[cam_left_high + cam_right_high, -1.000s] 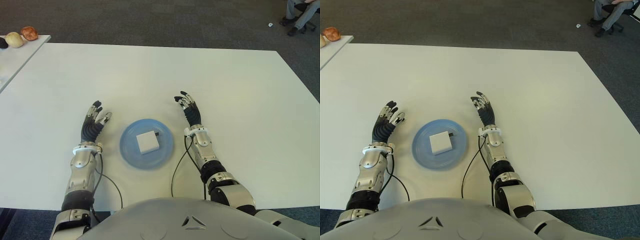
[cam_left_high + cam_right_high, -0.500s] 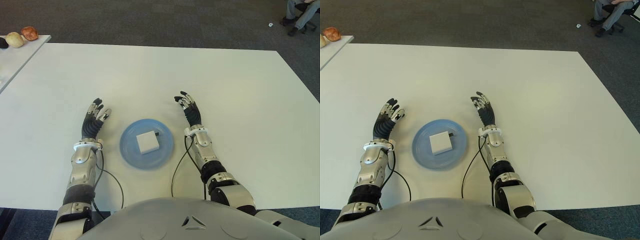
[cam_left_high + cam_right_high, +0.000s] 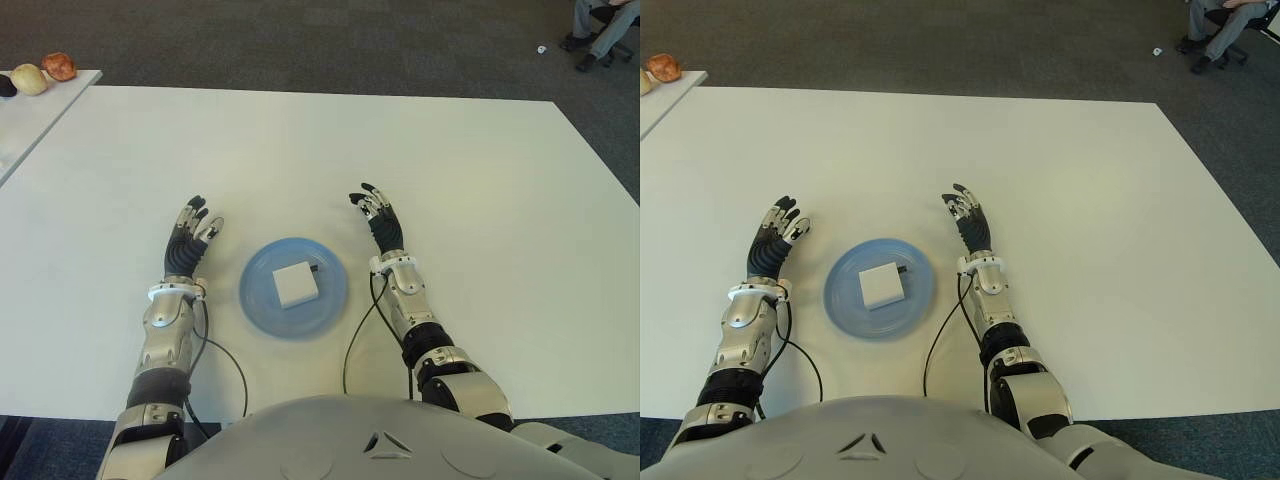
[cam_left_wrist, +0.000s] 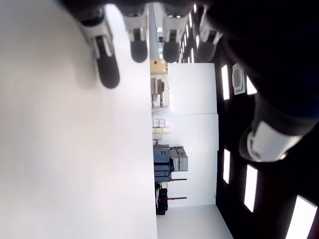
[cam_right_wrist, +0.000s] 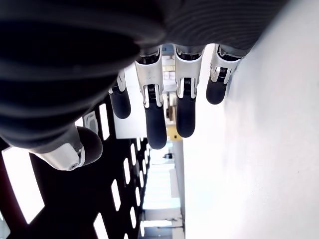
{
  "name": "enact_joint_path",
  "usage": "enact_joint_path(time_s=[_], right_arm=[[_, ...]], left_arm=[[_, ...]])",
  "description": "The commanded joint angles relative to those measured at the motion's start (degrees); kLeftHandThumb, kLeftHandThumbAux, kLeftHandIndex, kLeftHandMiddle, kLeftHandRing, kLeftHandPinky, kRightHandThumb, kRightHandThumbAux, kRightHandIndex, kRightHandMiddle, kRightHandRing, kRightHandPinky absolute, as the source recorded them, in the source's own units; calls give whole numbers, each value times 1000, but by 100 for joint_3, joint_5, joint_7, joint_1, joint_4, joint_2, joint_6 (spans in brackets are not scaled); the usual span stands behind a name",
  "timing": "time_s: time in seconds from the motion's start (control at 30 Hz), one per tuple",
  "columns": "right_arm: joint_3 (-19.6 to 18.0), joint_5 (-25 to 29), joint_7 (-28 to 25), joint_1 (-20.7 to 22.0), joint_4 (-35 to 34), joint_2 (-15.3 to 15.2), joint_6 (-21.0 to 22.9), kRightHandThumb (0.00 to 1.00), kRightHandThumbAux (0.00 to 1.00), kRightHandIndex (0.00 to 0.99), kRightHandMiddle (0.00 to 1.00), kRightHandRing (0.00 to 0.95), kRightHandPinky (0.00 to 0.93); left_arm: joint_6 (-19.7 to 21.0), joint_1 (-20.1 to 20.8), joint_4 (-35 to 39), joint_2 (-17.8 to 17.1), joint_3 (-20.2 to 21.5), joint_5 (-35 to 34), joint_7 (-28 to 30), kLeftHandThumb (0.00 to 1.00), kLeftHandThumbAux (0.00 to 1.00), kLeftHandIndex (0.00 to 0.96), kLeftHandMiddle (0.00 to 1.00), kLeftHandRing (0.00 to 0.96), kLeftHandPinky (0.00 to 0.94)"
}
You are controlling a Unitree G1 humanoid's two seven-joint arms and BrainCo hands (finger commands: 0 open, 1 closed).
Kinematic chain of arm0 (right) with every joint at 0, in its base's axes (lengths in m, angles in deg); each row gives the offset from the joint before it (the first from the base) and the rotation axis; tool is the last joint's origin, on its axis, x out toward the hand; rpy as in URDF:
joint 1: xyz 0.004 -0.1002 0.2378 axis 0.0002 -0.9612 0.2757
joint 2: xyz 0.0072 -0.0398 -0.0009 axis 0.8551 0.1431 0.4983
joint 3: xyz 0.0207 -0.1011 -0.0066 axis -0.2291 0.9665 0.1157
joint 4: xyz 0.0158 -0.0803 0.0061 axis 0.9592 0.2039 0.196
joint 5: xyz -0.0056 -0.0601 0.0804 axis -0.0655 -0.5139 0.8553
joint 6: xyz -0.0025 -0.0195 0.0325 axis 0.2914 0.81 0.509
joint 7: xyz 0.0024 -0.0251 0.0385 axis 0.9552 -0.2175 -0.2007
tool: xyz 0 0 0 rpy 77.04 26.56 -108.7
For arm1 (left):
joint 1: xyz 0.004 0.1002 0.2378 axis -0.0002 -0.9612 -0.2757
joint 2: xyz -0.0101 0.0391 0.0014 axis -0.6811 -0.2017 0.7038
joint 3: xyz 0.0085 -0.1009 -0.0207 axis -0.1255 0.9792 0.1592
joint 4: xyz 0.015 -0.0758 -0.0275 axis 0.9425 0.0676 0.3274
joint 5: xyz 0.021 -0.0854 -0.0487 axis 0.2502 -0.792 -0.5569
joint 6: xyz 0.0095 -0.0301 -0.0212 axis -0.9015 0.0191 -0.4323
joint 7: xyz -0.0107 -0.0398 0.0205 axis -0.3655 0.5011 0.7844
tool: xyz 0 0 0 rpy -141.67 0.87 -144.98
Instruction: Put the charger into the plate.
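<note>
No legible text, label, brand, number or sign appears in any view.
</note>
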Motion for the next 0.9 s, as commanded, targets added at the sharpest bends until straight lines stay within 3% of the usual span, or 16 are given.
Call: enact_joint_path(time_s=[0.03, 0.9], right_arm=[[-40, 40, 11, -400, 186, 150, 327, 0, 479, 145, 308, 227, 78], [-10, -5, 60, -418, 124, 145, 372, 0, 474, 150, 302, 219, 71]], left_arm=[[252, -279, -371, 137, -140, 121, 62, 0, 587, 8, 29, 10, 31], [114, -321, -379, 122, -211, 201, 68, 0, 575, 9, 29, 9, 21]])
